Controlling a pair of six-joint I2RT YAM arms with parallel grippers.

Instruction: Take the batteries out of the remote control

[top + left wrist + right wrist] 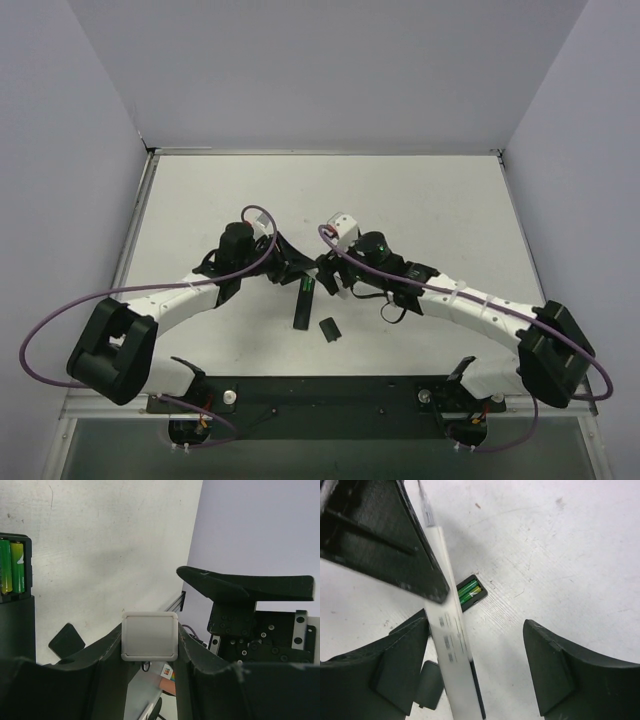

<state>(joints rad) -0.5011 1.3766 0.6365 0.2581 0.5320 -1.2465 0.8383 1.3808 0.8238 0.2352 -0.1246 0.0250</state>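
Pale lilac walls [330, 70] stand around a white worktop [430, 200], and the two arms meet near its centre. Only the top view shows the whole layout. One remote control [301, 312] lies flat just at 6 o'clock from the meeting point, with its slot face up. One small black cover [327, 329] lies apart from it, at about 4 o'clock from its near end. Two batteries [307, 290], both with green wrap, sit side by side in the slot at the 12 o'clock end of the remote control. The top view gives them only as a green spot, while each wrist view shows them as two separate cells. The left end effector [150, 632] is closed on one white stick [451, 650]. Its own camera shows only the square end of this stick, touching both fingers. The right wrist view shows much of the stick's length, running from 12 to 6 o'clock over the remote control. The right end effector [476, 627] is open, with the stick just beside one finger and well apart from the other. Dark print runs along the stick, but it is too blurred to read. One battery carries a pale mark, and no brand can be read on it.
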